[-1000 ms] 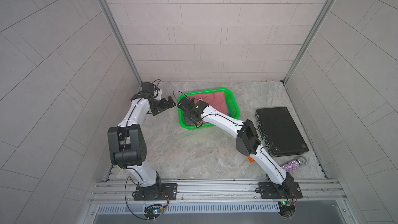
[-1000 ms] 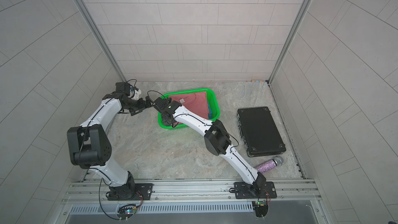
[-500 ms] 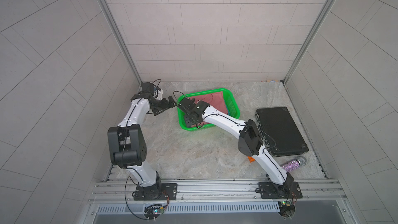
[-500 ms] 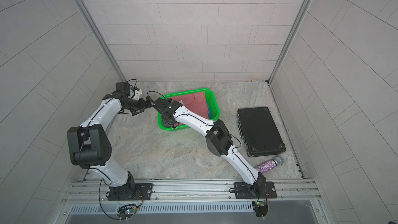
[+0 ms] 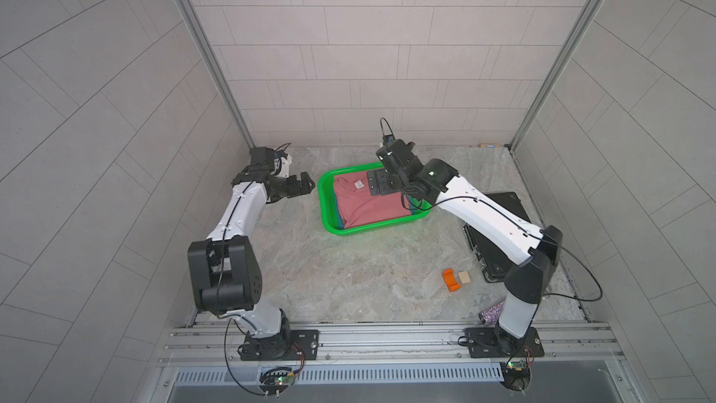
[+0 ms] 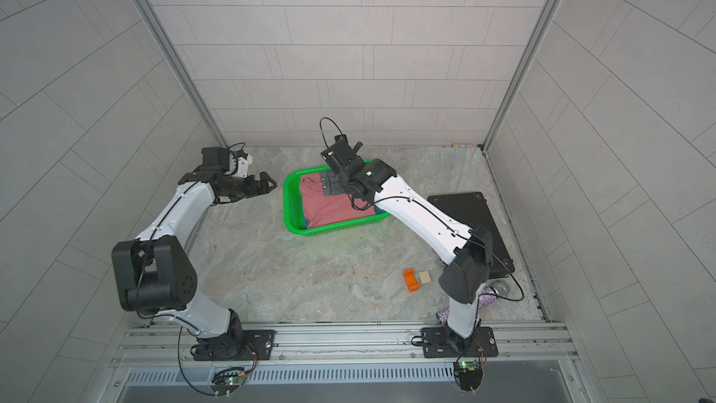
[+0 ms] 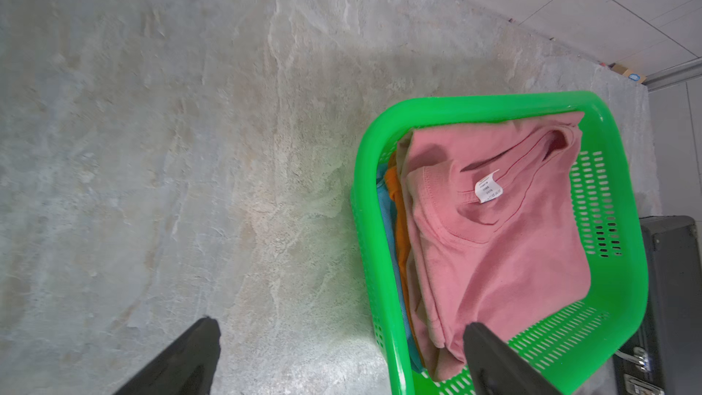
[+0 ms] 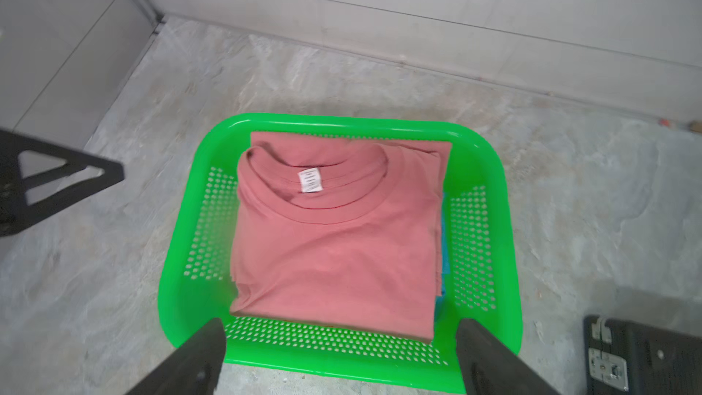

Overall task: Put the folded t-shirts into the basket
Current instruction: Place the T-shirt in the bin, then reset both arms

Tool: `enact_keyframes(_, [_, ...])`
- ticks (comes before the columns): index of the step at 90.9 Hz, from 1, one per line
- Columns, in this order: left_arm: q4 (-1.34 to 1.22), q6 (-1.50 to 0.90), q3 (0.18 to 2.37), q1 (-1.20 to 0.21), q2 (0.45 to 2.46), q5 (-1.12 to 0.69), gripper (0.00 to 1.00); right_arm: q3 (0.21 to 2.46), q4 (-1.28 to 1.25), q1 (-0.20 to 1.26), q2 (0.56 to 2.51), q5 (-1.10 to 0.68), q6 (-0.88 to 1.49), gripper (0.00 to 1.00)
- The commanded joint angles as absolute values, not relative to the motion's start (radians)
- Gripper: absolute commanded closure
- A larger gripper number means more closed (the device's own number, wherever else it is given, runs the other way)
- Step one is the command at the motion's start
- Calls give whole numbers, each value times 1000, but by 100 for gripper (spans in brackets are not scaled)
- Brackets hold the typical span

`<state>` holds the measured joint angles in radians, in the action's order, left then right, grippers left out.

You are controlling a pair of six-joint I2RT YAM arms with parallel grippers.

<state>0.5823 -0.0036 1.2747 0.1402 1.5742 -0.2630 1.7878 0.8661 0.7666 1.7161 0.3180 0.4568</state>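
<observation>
pink tee (image 8: 334, 245) tops basket (image 8: 178, 298) | orange tee (image 7: 400, 222), blue tee (image 8: 443, 260): edges only | left claw (image 7: 340, 326), right claw (image 8: 342, 322) wide apart, empty

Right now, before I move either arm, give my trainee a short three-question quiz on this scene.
1. True or false: the pink t-shirt lies on top of the stack inside the basket.
2. The right end effector is: A) shut on the pink t-shirt; B) open, holding nothing, over the basket; C) out of view.
3. Which two shirt colours show at the stack's edges beneath the pink one?

Key: 1 true. 2 B. 3 the orange t-shirt and the blue t-shirt.
</observation>
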Motion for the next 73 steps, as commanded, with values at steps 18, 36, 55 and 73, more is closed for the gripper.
enact_keyframes(18, [309, 49, 961, 155, 1432, -176, 0, 1228, 577, 498, 1188, 338, 331, 0])
enact_keyframes(36, [108, 30, 762, 156, 1354, -218, 0, 806, 394, 324, 870, 326, 151, 0])
enact_keyframes(55, [-157, -29, 602, 150, 1337, -232, 0, 536, 219, 158, 686, 318, 75, 0])
enact_keyframes(73, [-436, -58, 488, 93, 1363, -102, 0, 243, -243, 106, 706, 296, 49, 0])
